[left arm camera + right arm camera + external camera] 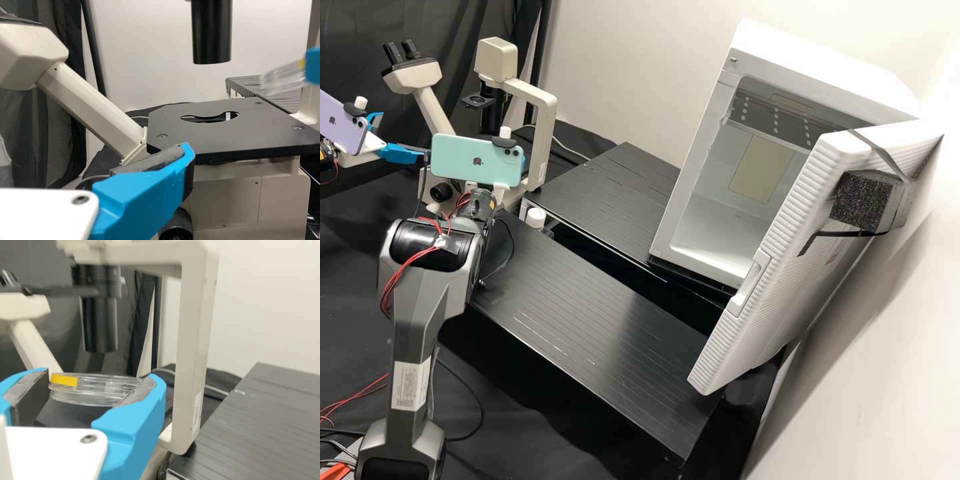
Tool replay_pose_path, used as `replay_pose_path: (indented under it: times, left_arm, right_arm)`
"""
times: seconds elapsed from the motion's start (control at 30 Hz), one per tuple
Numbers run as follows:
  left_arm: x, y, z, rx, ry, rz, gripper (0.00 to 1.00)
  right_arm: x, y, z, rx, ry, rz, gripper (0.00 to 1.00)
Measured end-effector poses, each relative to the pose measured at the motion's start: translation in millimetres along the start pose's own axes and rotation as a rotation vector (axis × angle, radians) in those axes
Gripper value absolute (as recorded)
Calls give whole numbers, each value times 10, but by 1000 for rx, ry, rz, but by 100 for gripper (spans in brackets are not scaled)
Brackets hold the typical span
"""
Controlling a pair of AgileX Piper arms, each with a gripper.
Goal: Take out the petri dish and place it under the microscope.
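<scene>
I saw bright light on the pale wall (893,373), with a soft shadow beside the refrigerator door (817,260). Whitish glare streaked the black bench (600,293).

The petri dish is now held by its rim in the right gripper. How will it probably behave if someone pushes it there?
The petri dish will probably stay stiff, since its clear walls look like rigid plastic or glass. Its smooth, curved rim may let it tilt or slip between the jaws. Being thin-walled, it may be rather light, and might crack if squeezed hard.
</scene>
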Motion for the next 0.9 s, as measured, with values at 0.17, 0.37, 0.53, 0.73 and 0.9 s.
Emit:
replay_pose_path:
  times: [0.17,0.37,0.53,0.73,0.9]
  left_arm:
    - [0,0,0,0,0,0,100]
    - [0,0,0,0,0,0,100]
    - [0,0,0,0,0,0,100]
    - [0,0,0,0,0,0,100]
    - [0,0,0,0,0,0,100]
  right_arm:
    - [187,-88,67,0,-36,-42,0]
    - [387,-188,120,0,-59,-76,0]
    - [497,-220,149,-1,-64,-83,0]
    - [639,-278,130,-50,-23,-128,0]
    - [761,-270,109,-73,-15,-138,0]
